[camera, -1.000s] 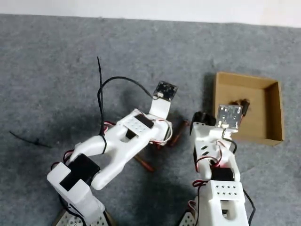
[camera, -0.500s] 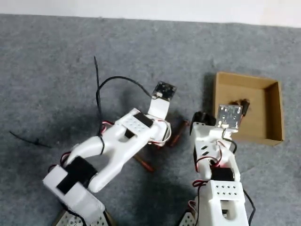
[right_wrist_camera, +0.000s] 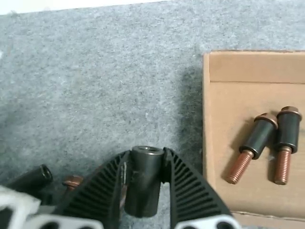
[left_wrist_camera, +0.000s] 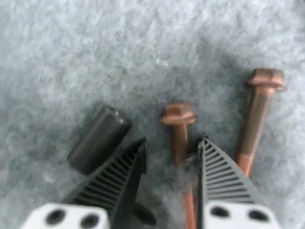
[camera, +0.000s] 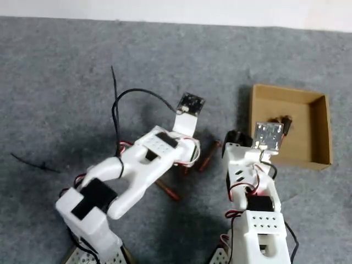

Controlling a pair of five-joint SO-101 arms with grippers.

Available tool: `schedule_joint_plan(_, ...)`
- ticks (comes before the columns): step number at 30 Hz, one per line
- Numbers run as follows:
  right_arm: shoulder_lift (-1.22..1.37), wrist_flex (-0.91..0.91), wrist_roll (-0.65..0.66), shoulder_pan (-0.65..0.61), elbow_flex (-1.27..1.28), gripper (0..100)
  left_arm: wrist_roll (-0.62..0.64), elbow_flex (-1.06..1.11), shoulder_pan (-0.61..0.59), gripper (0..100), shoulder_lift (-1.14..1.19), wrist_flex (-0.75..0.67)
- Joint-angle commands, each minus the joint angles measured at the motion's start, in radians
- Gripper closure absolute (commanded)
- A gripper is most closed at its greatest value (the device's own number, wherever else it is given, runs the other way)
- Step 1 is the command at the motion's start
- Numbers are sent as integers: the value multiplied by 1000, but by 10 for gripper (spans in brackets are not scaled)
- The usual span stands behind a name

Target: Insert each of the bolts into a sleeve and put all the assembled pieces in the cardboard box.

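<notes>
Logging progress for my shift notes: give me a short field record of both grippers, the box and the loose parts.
left gripper: open, one finger on either side of a lying bolt
right gripper: shut on a held sleeve, near the box
box contents: two assembled pieces
loose parts: loose sleeve and second bolt, by the left gripper

High overhead; wrists close; right wrist shares cardboard box (camera: 297, 113).

Robotics lab or hobby workshop bench, grey felt mat (camera: 66, 71), loose black cable (camera: 116, 113), stray cable tie (camera: 33, 163)
</notes>
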Motion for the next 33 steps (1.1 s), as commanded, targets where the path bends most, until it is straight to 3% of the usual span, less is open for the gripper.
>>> schedule_joint_plan(1,-30,-28,12,15,-13,992,-52,-140,-8,825,61,106)
schedule_joint_plan(24,-28,-28,12,15,-12,992,-63,-213,-15,825,113,127)
schedule_joint_plan(33,-27,-28,12,15,-12,992,-63,-203,-18,826,120,41)
